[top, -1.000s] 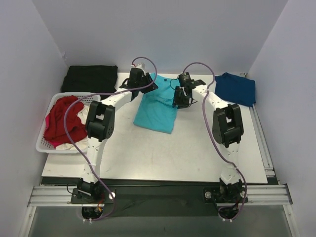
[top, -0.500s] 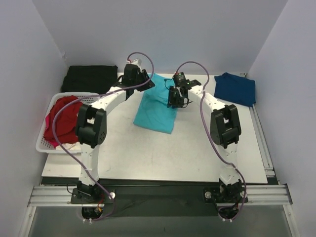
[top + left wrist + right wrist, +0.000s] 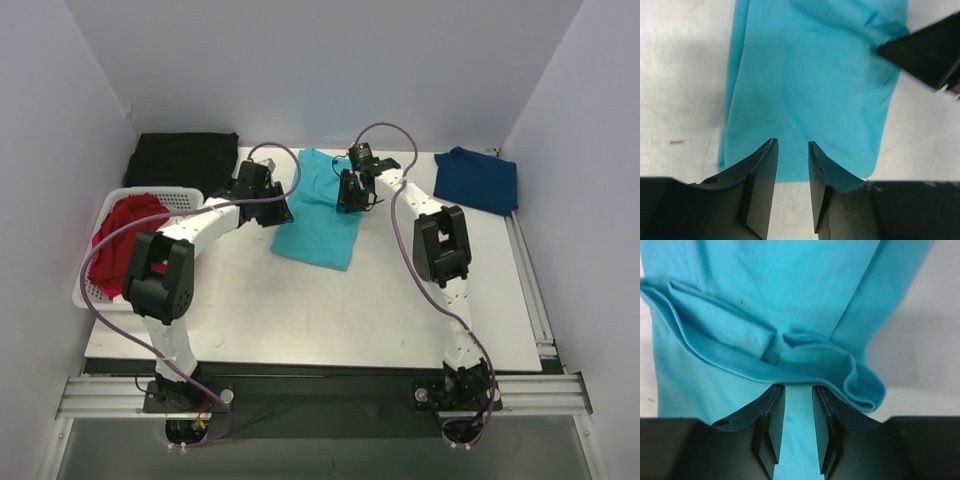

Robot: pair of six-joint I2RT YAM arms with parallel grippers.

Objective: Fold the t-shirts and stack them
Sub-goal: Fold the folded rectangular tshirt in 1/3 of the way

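Observation:
The turquoise-teal t-shirt (image 3: 318, 222) lies partly folded at the back middle of the table. My left gripper (image 3: 274, 207) is at its left edge, open and empty; in the left wrist view (image 3: 791, 150) the shirt (image 3: 805, 90) lies just ahead of the fingertips. My right gripper (image 3: 349, 196) is over the shirt's upper right part. In the right wrist view (image 3: 798, 390) its jaws stand slightly apart, with a bunched fold of the shirt (image 3: 765, 360) lying across the tips. The navy blue t-shirt (image 3: 478, 178) lies folded at the back right. The red t-shirt (image 3: 125, 240) sits crumpled in the basket.
The white slatted basket (image 3: 95, 298) stands at the table's left edge, with some white cloth under the red shirt. A folded black cloth (image 3: 185, 158) lies at the back left. The right gripper's black finger (image 3: 927, 47) shows in the left wrist view.
My left gripper has moved from the shirt's back edge down and left to its left side. My right gripper has shifted slightly back and left over the shirt.

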